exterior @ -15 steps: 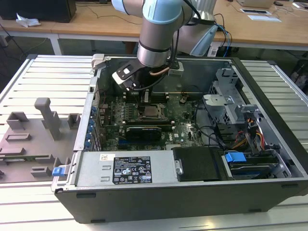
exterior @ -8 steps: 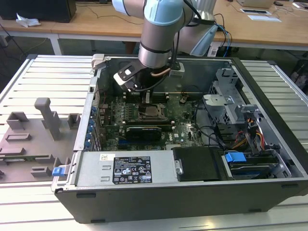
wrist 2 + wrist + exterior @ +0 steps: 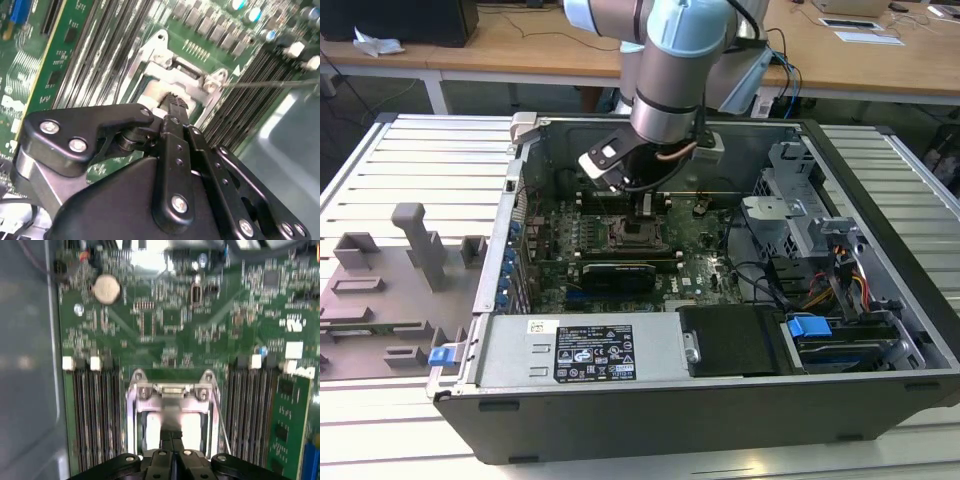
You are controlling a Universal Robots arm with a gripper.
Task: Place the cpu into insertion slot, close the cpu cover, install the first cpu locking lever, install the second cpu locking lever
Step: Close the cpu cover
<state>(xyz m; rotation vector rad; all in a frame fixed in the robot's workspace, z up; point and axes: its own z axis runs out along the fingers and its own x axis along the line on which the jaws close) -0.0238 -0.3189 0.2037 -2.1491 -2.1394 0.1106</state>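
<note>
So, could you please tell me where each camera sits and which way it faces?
Exterior view: off the arm, above the open computer case, looking down into it; shows the arm and end effector.
First wrist view: on the arm, looking along the end effector at the insertion slot.
Second wrist view: on the arm, looking over the end effector's body at that slot.
Shared: all three show the end effector by the insertion slot.

Insertion slot (image 3: 625,234): square, metal-rimmed, middle of the motherboard (image 3: 705,255). Cpu (image 3: 192,430) seated flat inside, pale silvery top up, directly under my end effector (image 3: 172,435). Cpu cover (image 3: 170,390): bright metal frame, seemingly down over the chip.
</note>
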